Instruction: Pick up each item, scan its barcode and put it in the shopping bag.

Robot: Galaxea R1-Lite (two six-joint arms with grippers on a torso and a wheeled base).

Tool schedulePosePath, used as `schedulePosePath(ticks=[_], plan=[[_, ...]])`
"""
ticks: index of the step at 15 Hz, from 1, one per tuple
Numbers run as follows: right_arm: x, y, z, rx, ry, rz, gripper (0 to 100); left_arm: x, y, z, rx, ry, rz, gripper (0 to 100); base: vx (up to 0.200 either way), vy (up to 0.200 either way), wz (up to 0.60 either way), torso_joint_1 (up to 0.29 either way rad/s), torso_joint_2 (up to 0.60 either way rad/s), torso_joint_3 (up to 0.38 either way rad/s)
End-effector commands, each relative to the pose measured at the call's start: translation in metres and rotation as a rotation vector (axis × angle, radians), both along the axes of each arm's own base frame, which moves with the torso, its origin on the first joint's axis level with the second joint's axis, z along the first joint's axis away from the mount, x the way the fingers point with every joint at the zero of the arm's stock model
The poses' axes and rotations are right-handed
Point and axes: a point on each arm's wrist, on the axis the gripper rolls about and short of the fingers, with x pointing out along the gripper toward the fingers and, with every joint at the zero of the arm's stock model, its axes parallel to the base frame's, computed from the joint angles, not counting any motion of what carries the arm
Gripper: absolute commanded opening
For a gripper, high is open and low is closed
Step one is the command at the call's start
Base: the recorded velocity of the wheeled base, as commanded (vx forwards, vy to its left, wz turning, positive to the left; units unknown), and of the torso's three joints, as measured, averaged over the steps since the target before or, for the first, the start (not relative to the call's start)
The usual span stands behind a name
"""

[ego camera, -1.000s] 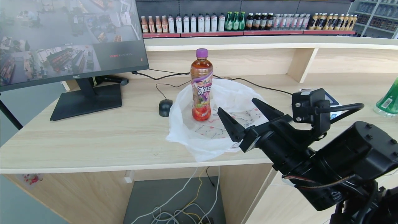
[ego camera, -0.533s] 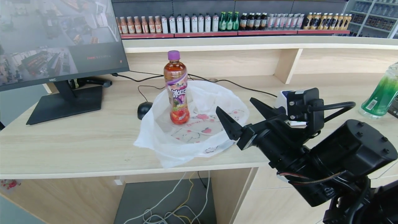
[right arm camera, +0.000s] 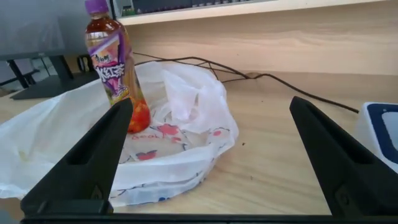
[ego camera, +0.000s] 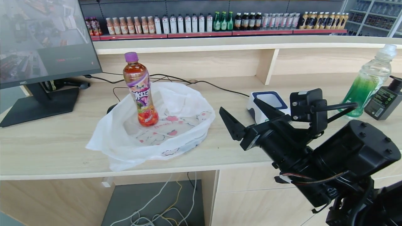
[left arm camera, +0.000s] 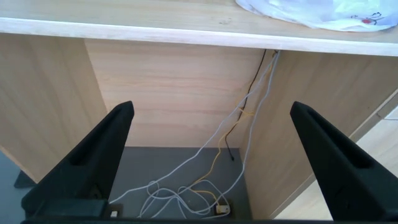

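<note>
From where I stand, one item looks dealt with: the purple-capped bottle (ego camera: 140, 89) stands upright in the middle of the shopping bag (ego camera: 176, 138), which lies slumped open on the table (ego camera: 47, 147) with its rim gathered loosely round the bottle's foot. Whether it was scanned, I cannot tell.

The green bottle (ego camera: 366, 84) is what's left, I'd say. It stands well to the right of the bag, past the scanner (ego camera: 270, 100), with a dark pump bottle (ego camera: 383, 100) just beside it that may or may not count as an item.

The right pincer (ego camera: 237, 104) hangs spread wide with nothing in it, to the right of the bag and in front of the scanner. The left pincer (left arm camera: 211, 106) is also wide open and empty, just off the front edge of the table, its camera looking past the edge to where the cables (left arm camera: 205, 180) hang.
</note>
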Motion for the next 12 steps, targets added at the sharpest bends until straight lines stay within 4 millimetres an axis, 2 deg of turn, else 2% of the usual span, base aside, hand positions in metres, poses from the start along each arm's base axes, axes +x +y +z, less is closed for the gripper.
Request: schedulePosePath(ticks=[1, 12], plan=[[0.0006, 0.0004, -0.0011, -0.002, 0.002, -0.001, 100, 0.0, 0.0, 0.0, -0.002, 0.0, 0.0, 100, 0.0, -0.2, 0.0, 0.002, 0.0, 0.007], [0.0002, 0.0001, -0.0021, -0.005, 0.005, -0.001, 100, 0.0, 0.0, 0.0, -0.002, 0.0, 0.0, 100, 0.0, -0.2, 0.0, 0.001, 0.0, 0.001]])
